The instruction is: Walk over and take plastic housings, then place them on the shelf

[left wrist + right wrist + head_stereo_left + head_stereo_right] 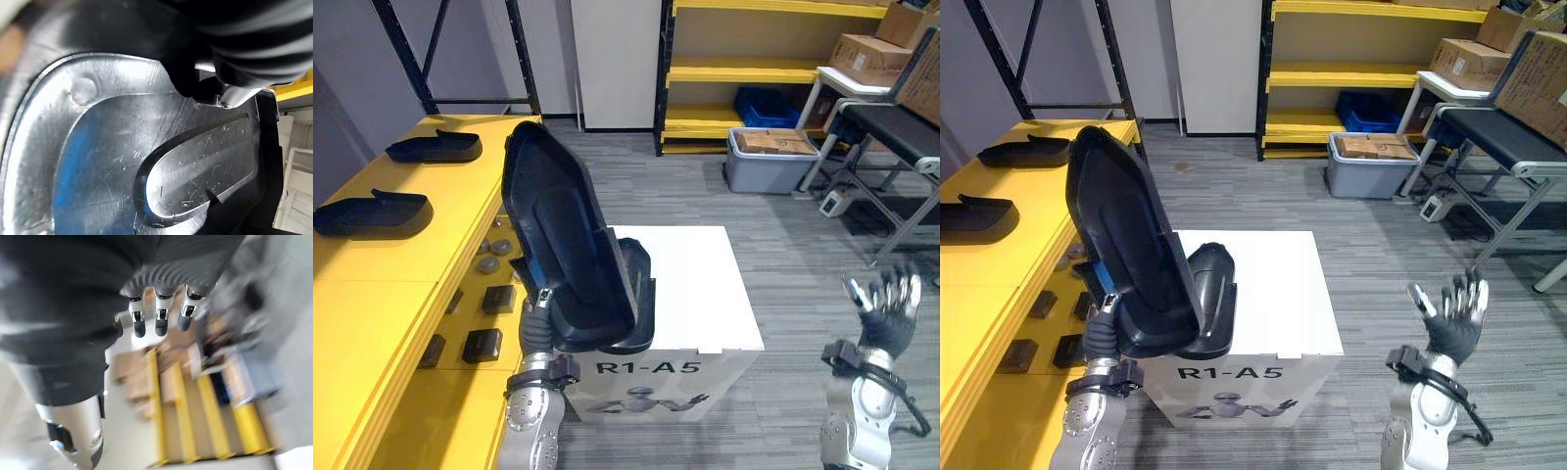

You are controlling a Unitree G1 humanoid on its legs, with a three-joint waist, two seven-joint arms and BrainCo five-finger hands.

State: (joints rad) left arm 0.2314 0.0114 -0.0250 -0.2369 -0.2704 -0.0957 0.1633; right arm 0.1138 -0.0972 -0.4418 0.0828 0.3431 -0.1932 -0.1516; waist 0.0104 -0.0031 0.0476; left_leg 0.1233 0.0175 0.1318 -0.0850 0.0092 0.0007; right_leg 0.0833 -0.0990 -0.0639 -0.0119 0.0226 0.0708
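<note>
Nearest us, our left robot hand (1105, 318) grips the black plastic housing (1126, 235) low down, long axis upright, beside the edge of the yellow shelf (382, 284); our right robot hand (1451, 315) hangs open, well apart.

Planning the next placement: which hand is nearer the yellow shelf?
Left. The left hand, gripping a housing, is close beside the yellow shelf. The right hand is raised and open, far off past the white box.

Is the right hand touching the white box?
Apart. Left eye view shows the right hand raised, with grey floor between it and the box.
</note>
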